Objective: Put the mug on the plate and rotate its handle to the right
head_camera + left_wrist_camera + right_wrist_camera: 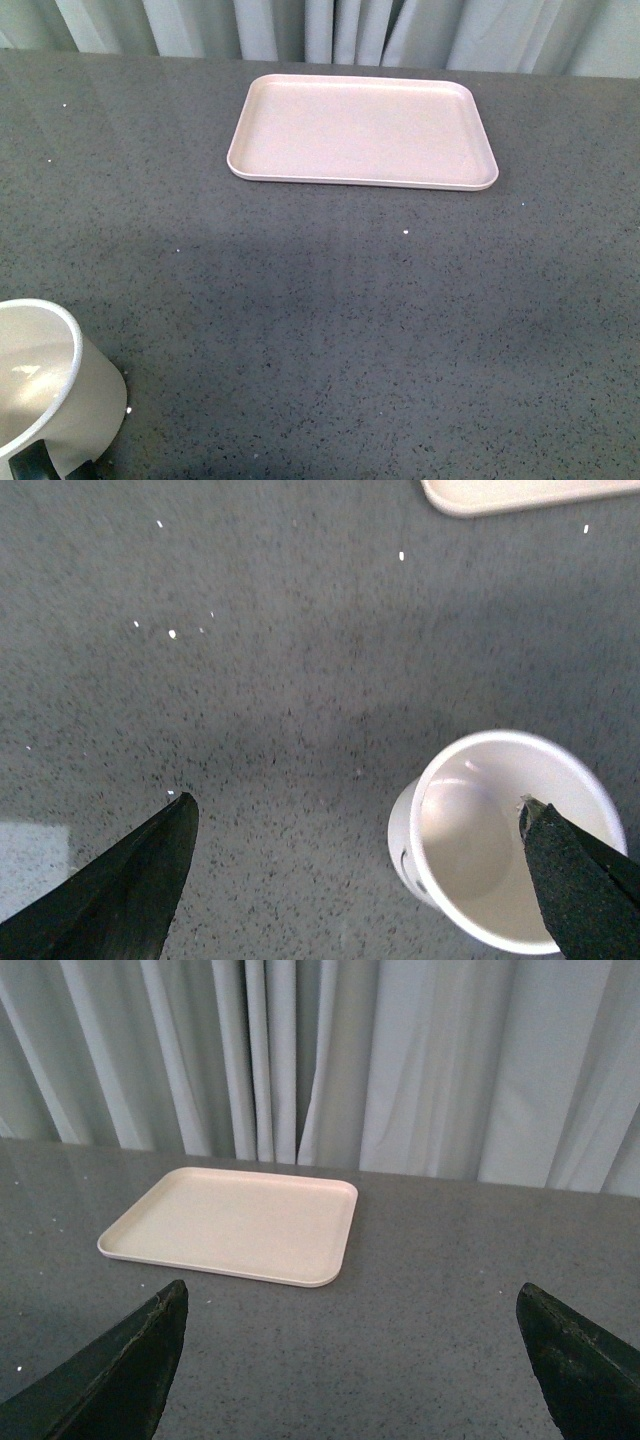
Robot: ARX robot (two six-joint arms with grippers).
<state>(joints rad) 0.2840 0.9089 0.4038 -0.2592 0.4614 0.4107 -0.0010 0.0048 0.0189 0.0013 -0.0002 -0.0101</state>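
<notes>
The white mug stands upright at the near left corner of the table, with part of its black handle showing at the frame's bottom edge. The pale pink plate lies empty at the far centre. Neither gripper shows in the front view. My left gripper is open just above the mug. One of its fingers overlaps the mug's opening and the other is well off to the side. The handle is hidden in that view. My right gripper is open over bare table, short of the plate.
The dark grey speckled table stretches between mug and plate. Pale curtains hang behind the table's far edge. A corner of the plate shows in the left wrist view.
</notes>
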